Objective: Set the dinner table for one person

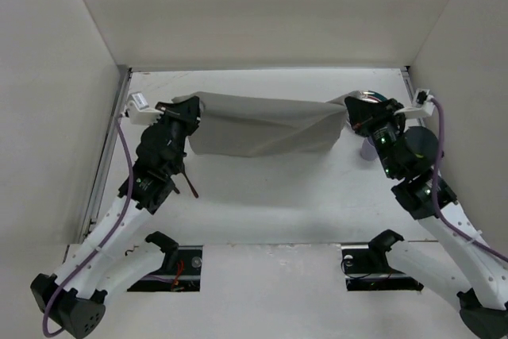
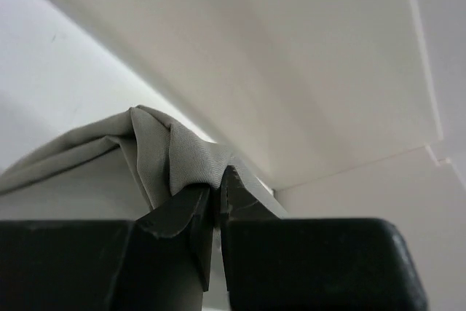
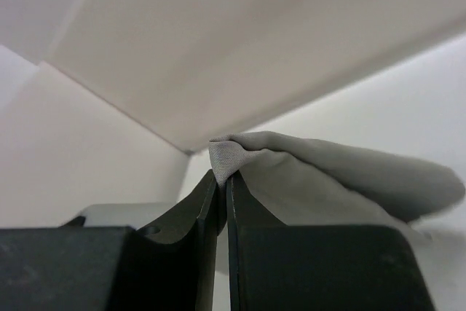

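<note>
Here, both arms reach over the far half of the worktop [image 1: 270, 204], the large white surface with thin rails along its sides, boxed in by pale walls [image 1: 262, 5]. A grey cloth mat [image 1: 262, 129] hangs spread between them, its far edge running nearly straight from one arm to the other while the rest drapes loosely toward the near side. Whether its lower edge touches the worktop cannot be told.

The left fingers [image 2: 182, 216] are pressed almost together on the mat's left corner, where the fabric [image 2: 175, 158] bunches into folds just above their tips. The right fingers [image 3: 193, 213] are closed just as narrowly on the opposite corner, a small tuft of cloth [image 3: 226, 152] poking up between them and the mat trailing off to the left.

In the far right corner a shiny round dish [image 1: 367, 97] shows partly behind the right arm. A pale lilac cup [image 1: 369, 151] stands just beside the mat's right lower corner. A slim dark object [image 1: 190, 184] lies below the left arm; what it is cannot be made out.
</note>
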Robot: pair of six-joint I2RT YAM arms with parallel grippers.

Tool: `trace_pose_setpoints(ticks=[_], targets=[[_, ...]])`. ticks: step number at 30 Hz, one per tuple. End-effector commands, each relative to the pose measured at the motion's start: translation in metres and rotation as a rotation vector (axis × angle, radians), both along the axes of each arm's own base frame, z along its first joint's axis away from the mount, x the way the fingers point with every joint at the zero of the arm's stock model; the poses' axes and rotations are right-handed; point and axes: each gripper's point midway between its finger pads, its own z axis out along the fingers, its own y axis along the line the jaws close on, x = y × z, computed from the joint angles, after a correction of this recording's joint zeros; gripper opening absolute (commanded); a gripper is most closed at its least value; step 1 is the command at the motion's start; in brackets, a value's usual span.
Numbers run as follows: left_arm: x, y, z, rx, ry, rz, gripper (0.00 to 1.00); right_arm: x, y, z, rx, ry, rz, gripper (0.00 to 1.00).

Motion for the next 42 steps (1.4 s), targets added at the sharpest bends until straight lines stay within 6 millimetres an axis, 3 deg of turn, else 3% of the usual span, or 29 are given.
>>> trace_pose_setpoints(ticks=[1,4,7,15,19,21,23,25,27,28,29,33,36,40,42], targets=[[-0.006,0.02,0.073,0.037,-0.15,0.066,0.0,-0.022,-0.022,0.092,0.053,-0.193,-0.073,0.0],[0.0,0.022,0.092,0.042,-0.175,0.074,0.0,-0.018,-0.009,0.113,0.041,-0.214,-0.037,0.0],[0.018,0.025,0.092,0.058,-0.157,0.084,0.0,0.006,0.0,0.108,0.012,-0.188,-0.027,0.0],[0.113,0.036,0.069,0.053,-0.033,0.098,0.0,0.132,0.026,0.079,0.003,-0.045,0.065,0.0],[0.167,0.054,0.084,0.034,0.008,0.111,0.0,0.193,0.04,0.103,-0.013,-0.034,0.111,0.0],[0.177,0.057,0.108,0.004,-0.013,0.084,0.0,0.202,0.041,0.128,-0.018,-0.052,0.114,0.0],[0.171,0.066,0.133,-0.005,-0.059,0.091,0.0,0.196,0.036,0.153,-0.027,-0.103,0.104,0.0],[0.159,0.07,0.139,0.0,-0.078,0.096,0.0,0.187,0.032,0.161,-0.032,-0.132,0.095,0.0],[0.146,0.07,0.111,-0.007,-0.049,0.091,0.0,0.184,0.034,0.138,-0.04,-0.101,0.108,0.01],[0.141,0.069,0.092,-0.01,-0.029,0.091,0.0,0.183,0.036,0.116,-0.044,-0.073,0.116,0.01],[0.133,0.068,0.061,-0.016,0.004,0.092,0.01,0.183,0.037,0.092,-0.043,-0.044,0.119,0.01],[0.098,0.052,-0.077,-0.083,0.187,0.059,0.02,0.17,0.044,-0.04,-0.025,0.13,0.141,0.02],[0.067,0.044,-0.162,-0.088,0.322,0.039,0.03,0.153,0.048,-0.135,-0.024,0.277,0.154,0.02],[0.024,0.047,-0.243,-0.052,0.487,0.035,0.07,0.125,0.046,-0.236,-0.014,0.459,0.156,0.02],[0.008,0.05,-0.263,-0.035,0.533,0.04,0.11,0.111,0.045,-0.259,0.004,0.493,0.153,0.02]])
